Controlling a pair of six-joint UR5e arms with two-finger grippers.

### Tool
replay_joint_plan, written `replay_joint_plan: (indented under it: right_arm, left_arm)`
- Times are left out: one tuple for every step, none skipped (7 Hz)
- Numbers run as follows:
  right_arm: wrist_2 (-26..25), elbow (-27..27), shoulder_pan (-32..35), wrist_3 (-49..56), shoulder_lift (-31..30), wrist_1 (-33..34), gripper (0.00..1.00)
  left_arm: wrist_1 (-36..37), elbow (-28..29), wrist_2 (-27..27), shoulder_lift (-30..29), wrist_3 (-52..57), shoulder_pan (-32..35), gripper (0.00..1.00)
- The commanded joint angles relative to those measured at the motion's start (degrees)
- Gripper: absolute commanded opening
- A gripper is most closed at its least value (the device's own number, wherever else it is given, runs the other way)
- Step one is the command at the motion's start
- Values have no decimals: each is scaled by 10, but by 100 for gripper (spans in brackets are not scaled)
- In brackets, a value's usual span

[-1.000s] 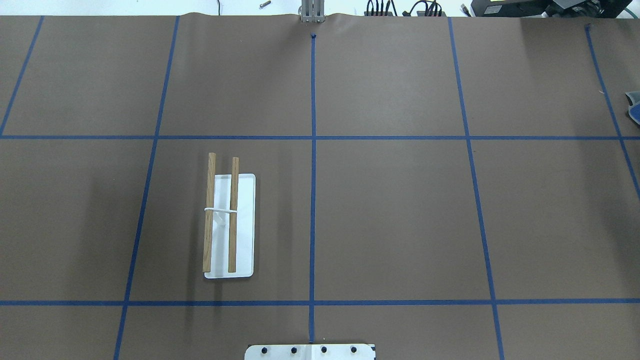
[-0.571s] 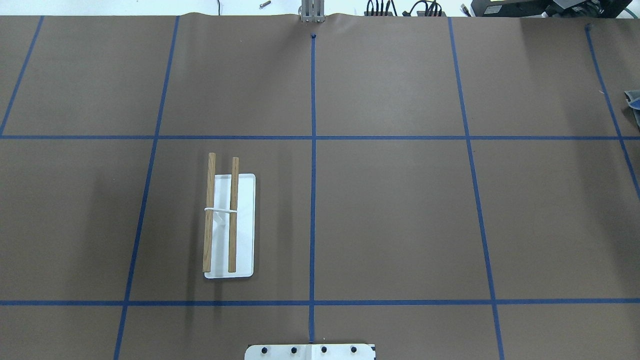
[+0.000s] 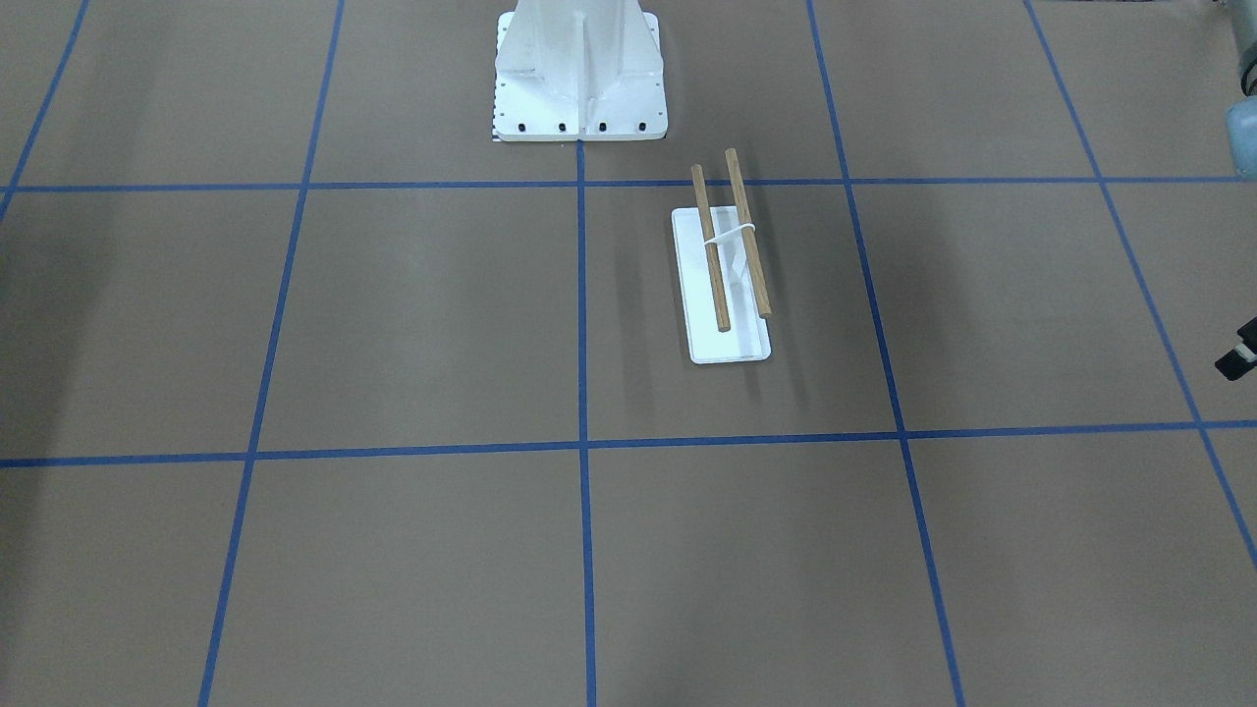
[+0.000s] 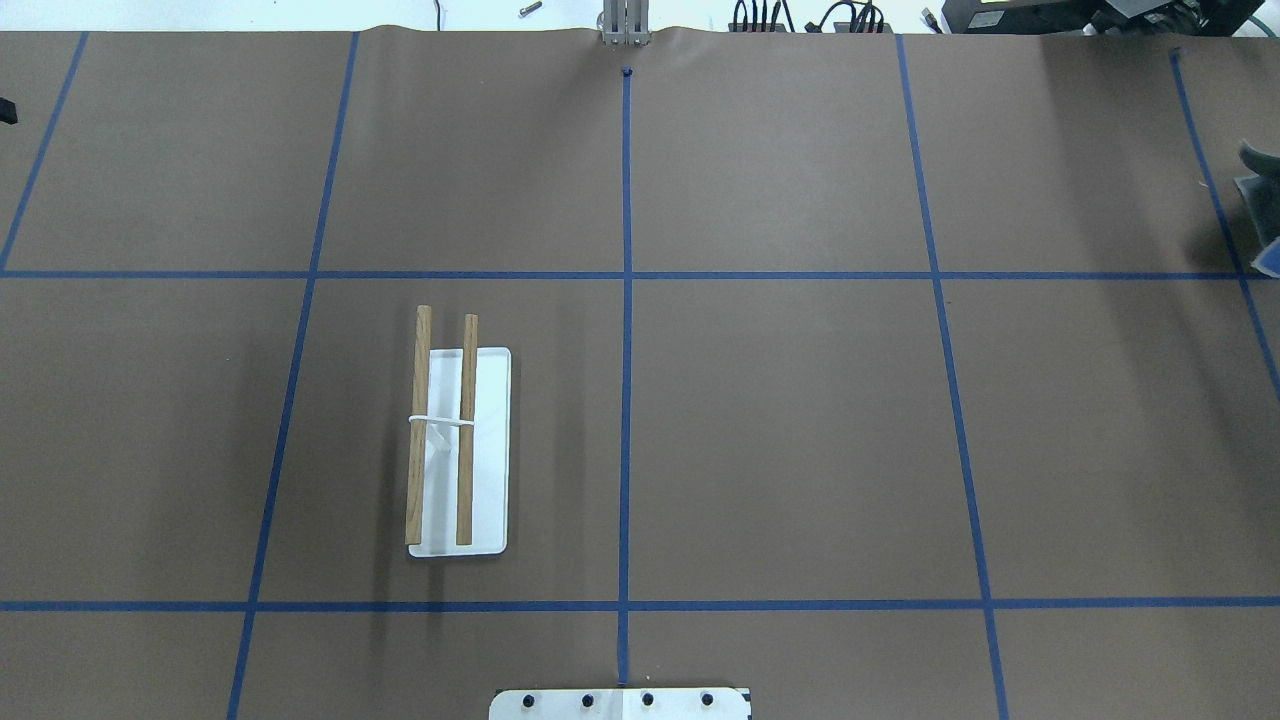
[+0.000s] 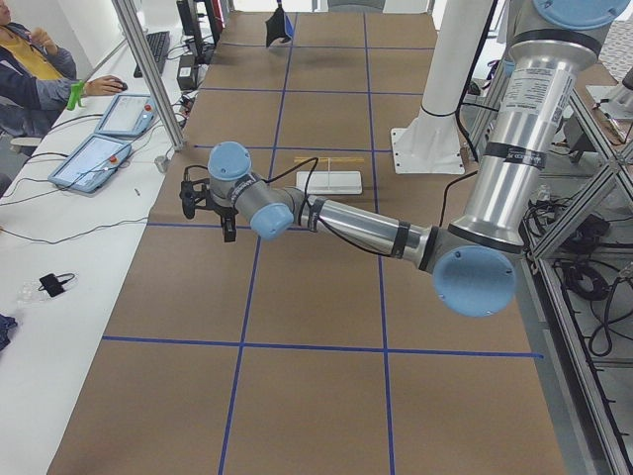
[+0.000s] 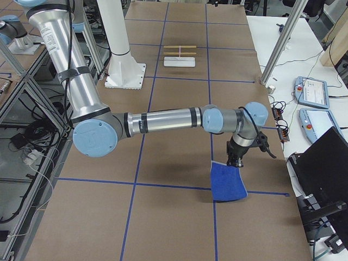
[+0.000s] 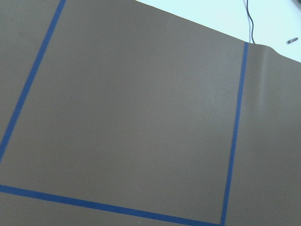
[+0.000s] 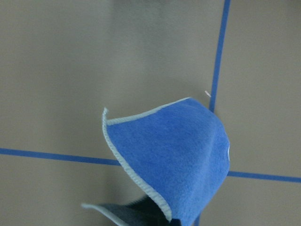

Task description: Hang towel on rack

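The rack (image 4: 467, 430) stands left of the table's middle: two brown dowels over a white base plate, with nothing on them. It also shows in the front view (image 3: 710, 250) and small in both side views (image 5: 331, 181) (image 6: 179, 61). The blue towel (image 6: 228, 184) hangs off the table from my right gripper (image 6: 236, 160), far right of the rack. In the right wrist view the towel (image 8: 174, 150) droops, pinched at the frame's bottom. Only a sliver of towel (image 4: 1270, 262) shows overhead. My left gripper (image 5: 210, 208) hovers far left of the rack; it is empty, but I cannot tell whether it is open.
The white bolted pedestal (image 3: 579, 69) stands at the robot's side of the table. Blue tape lines grid the brown table cover (image 4: 780, 430). An operator (image 5: 25, 59) sits past the far edge with control pendants (image 5: 89, 161).
The towel piece at the overhead view's right edge has shifted and risen. A black tip of my left gripper has come in at the left edge. The rack has not moved.
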State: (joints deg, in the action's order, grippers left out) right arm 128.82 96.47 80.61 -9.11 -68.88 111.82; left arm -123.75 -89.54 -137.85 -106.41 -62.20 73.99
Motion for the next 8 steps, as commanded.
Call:
replay_joint_plan:
  right_arm:
    - [2,141,-89,-255,43,77,0]
    - [21,149,-112,-335,80,76,0]
    - [48,149,-126,-407,117,75,0]
    - [49,150,-148,-455,151,73,0]
    - [44,150,-170,-484,183,73,0]
    - [31,150,-183,-503,212,72,0]
    - [9,150,-197,-503,232,72,0]
    - [-17,145,-219,-504,254,72,0]
  left_arm:
    - [-34,-5,2,-52,-142,-51,98]
    - [-61,-9,2,-70,-223,-62,98]
    - [-122,-11,2,-85,-340,-85,98]
    - [-187,-12,2,-90,-436,-101,98]
    - [-223,-12,2,-92,-517,-113,98]
    - [-238,-17,2,-102,-609,-114,98]
    - [-243,-20,3,-115,-708,-115,98]
    - [-256,-19,3,-130,-815,-115,98]
